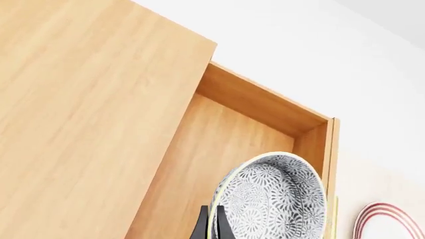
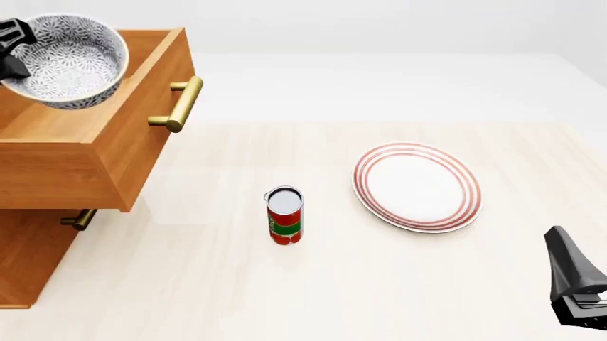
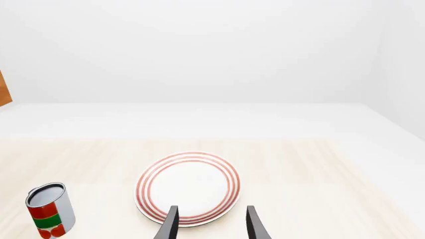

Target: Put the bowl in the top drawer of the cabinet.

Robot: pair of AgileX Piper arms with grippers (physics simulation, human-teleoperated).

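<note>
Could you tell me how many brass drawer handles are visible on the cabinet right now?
2. The large handle is on the pulled-out top drawer; a smaller handle peeks out beneath it on the lower drawer. Others may be hidden under the open drawer.

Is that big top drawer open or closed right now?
Open. The top drawer juts out from the cabinet, its inside visible, with the bowl held over it by the left gripper.
</note>
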